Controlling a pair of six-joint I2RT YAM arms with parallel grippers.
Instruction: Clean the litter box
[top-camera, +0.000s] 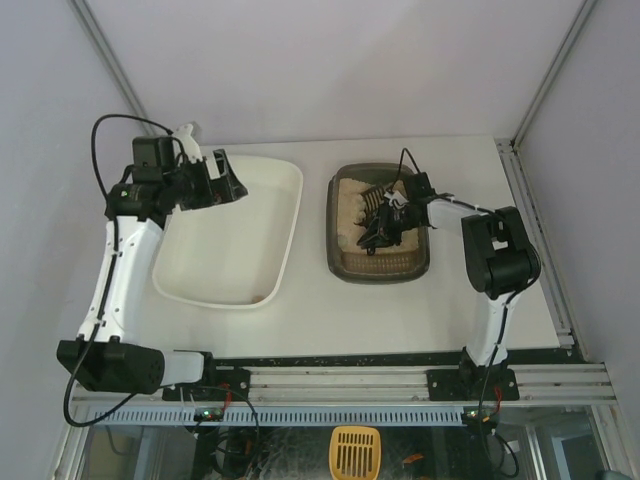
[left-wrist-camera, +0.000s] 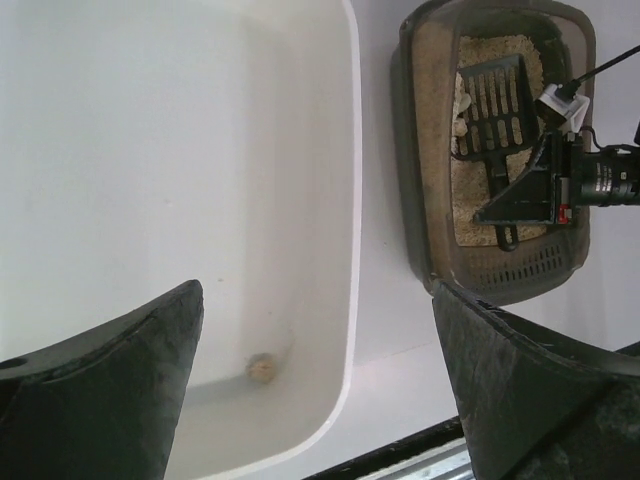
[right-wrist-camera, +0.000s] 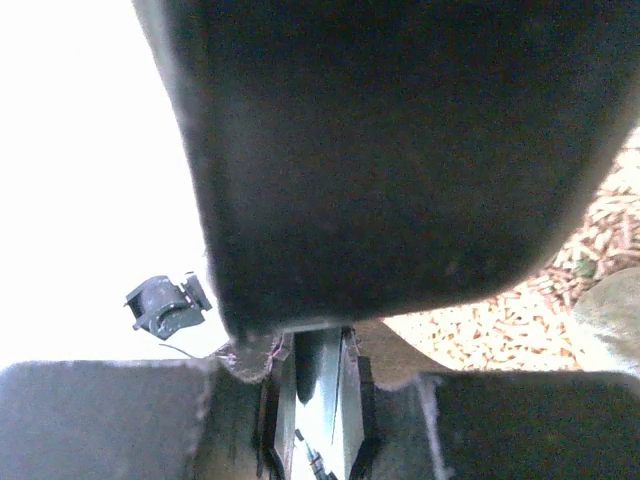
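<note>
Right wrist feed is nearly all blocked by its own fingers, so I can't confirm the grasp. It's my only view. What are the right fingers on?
Observer: The right fingers are shut on the handle of a black slotted scoop, inside the litter box.
Operator: Which way does the blade point?
Observer: Toward the box's far end, with pale clumps beside it.
Operator: Left arm?
Observer: The left fingers are open above the white tray; one small lump lies in its near right corner.
</note>
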